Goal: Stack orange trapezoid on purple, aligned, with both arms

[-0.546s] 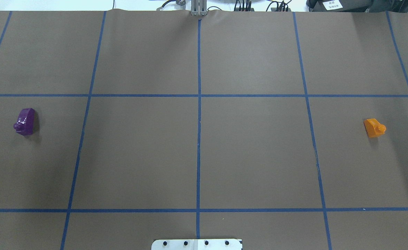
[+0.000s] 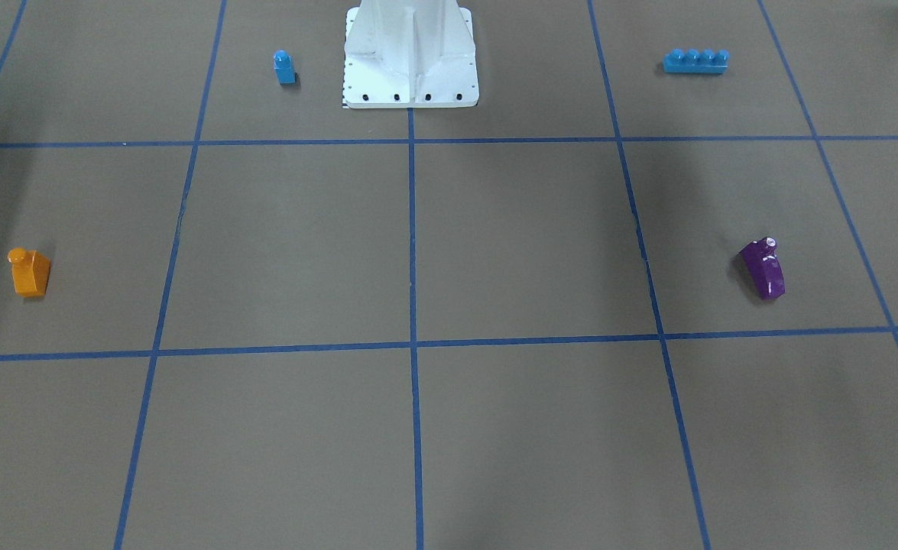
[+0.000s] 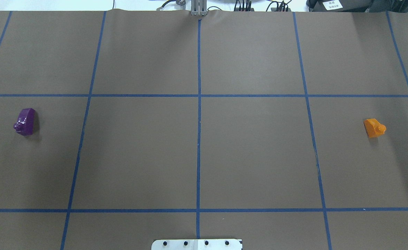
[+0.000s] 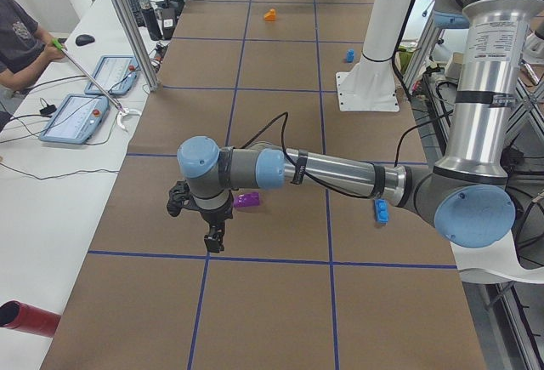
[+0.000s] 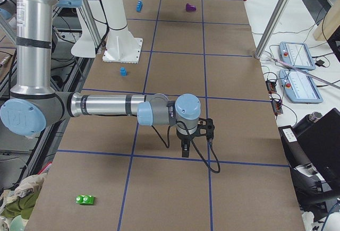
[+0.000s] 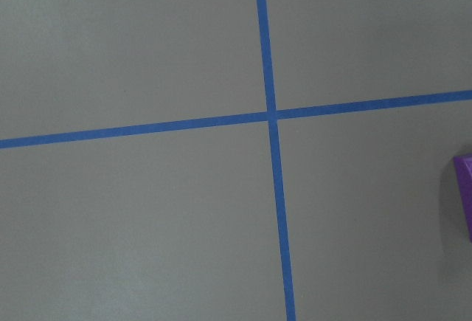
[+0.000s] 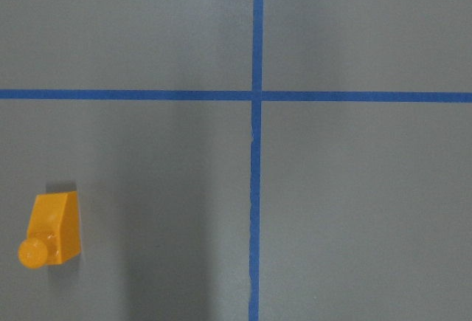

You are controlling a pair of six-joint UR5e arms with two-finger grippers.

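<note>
The orange trapezoid (image 3: 374, 127) lies on the brown table at the right of the overhead view, stud pointing right. It also shows in the front view (image 2: 28, 272) and low left in the right wrist view (image 7: 51, 230). The purple brick (image 3: 25, 121) lies at the far left, and also shows in the front view (image 2: 763, 269); only its edge (image 6: 464, 188) enters the left wrist view. My left gripper (image 4: 214, 238) hangs above the table just beside the purple brick (image 4: 248, 200). My right gripper (image 5: 184, 148) hangs over the table's right end. I cannot tell whether either is open or shut.
A small blue one-stud brick (image 2: 284, 67) and a long blue four-stud brick (image 2: 695, 61) lie either side of the white pedestal base (image 2: 410, 53). A green brick (image 5: 85, 199) lies by the robot-side edge. Blue tape lines grid the table. An operator (image 4: 21, 38) sits at the side bench.
</note>
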